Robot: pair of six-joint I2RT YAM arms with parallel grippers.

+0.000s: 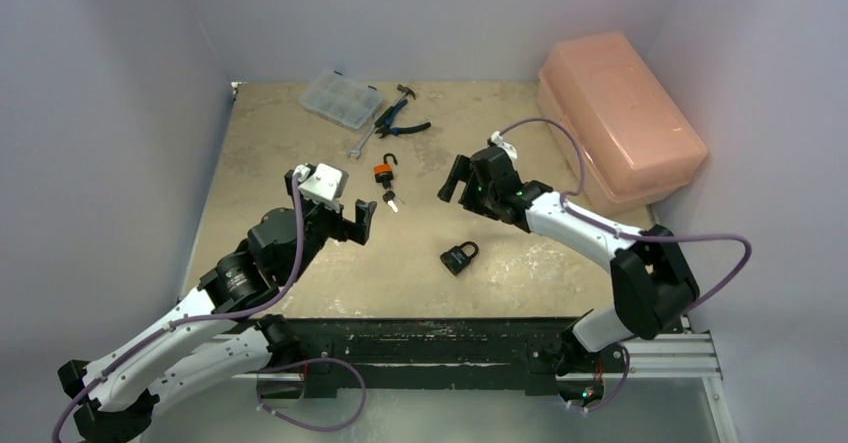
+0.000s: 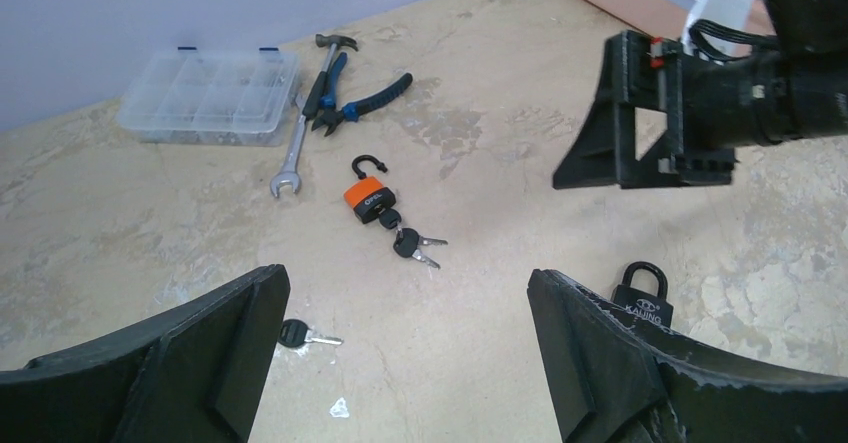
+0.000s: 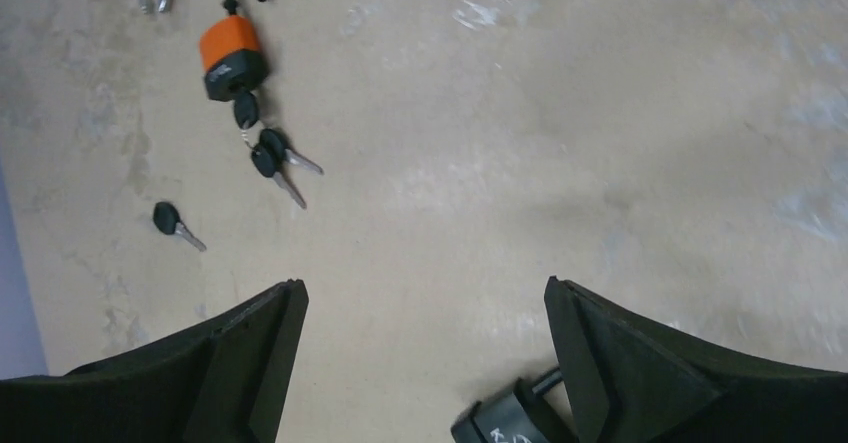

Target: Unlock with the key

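Note:
An orange padlock [image 1: 384, 172] [image 2: 371, 201] [image 3: 230, 55] lies mid-table with its shackle swung open. A bunch of black-headed keys [image 1: 392, 201] [image 2: 415, 246] [image 3: 270, 158] hangs from its keyhole. A single loose key [image 2: 300, 337] [image 3: 172, 223] lies on the table by my left fingertip. A black padlock [image 1: 459, 257] [image 2: 642, 298] [image 3: 510, 423] lies nearer the front with its shackle shut. My left gripper [image 1: 358, 221] [image 2: 408, 293] hovers open just left of the keys. My right gripper [image 1: 458, 183] [image 3: 425, 298] hangs open to their right, above the black padlock. Neither holds anything.
At the back lie a clear organiser box [image 1: 342, 99] [image 2: 210, 95], a hammer [image 1: 405, 91], blue-handled pliers [image 1: 400, 123] [image 2: 362, 101] and a wrench [image 1: 362, 143] [image 2: 290, 158]. A large pink lidded box [image 1: 620, 113] stands at the back right. Grey walls enclose the table.

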